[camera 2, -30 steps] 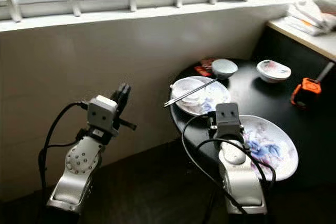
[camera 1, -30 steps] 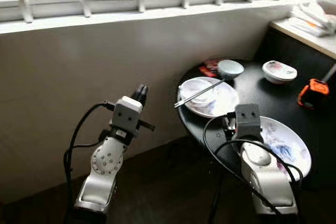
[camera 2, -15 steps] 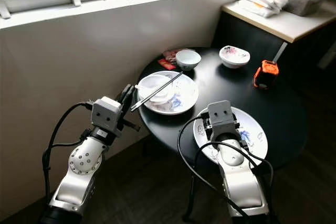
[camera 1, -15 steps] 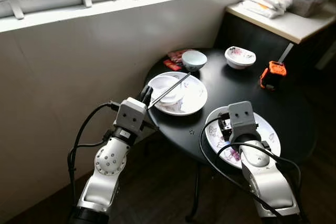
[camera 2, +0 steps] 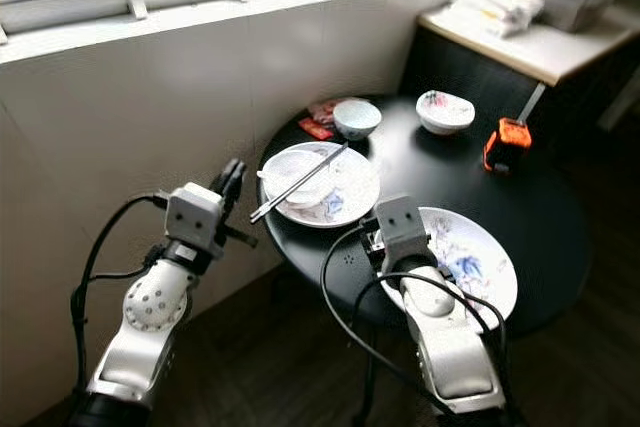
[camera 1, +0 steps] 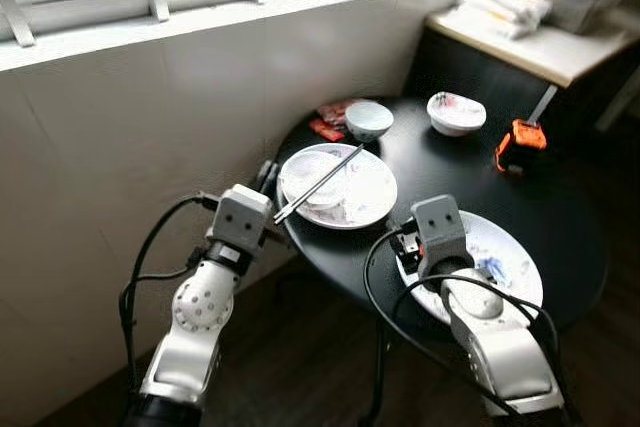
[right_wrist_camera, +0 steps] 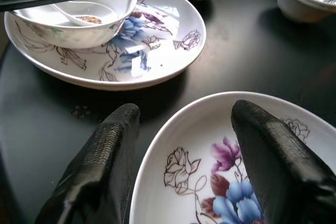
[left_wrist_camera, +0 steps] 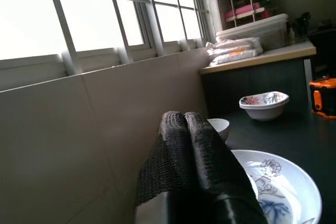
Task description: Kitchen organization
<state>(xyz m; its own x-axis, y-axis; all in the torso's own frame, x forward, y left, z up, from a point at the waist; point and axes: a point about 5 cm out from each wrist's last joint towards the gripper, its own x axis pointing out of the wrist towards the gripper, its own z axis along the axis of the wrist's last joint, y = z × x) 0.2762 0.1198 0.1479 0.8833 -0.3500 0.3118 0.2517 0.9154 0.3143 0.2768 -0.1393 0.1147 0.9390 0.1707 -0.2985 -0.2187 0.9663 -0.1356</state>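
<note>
A round black table (camera 1: pixel 470 182) carries a white flowered plate (camera 1: pixel 370 192) holding a white bowl (camera 1: pixel 312 169), with dark chopsticks (camera 1: pixel 320 183) laid across it. A spoon (right_wrist_camera: pixel 79 9) lies in that bowl. Nearer me sits a second flowered plate (camera 1: pixel 510 257). My right gripper (right_wrist_camera: pixel 186 109) is open and hovers just above this plate's near left rim, one finger over the table, the other over the plate. My left gripper (left_wrist_camera: pixel 184 124) is shut with nothing in it, held off the table's left edge beside the plate with the bowl.
A small pale bowl (camera 1: pixel 369 119), red packets (camera 1: pixel 328 117), a floral bowl (camera 1: pixel 456 113) and an orange tape measure (camera 1: pixel 520 143) lie toward the table's far side. A counter (camera 1: pixel 540 42) with a plastic bin and folded cloths stands at back right. A white wall runs under the window.
The camera has swung toward the table, bringing all of it into view. Both arms hold much the same pose; the right gripper now hangs over the near plate's left rim.
</note>
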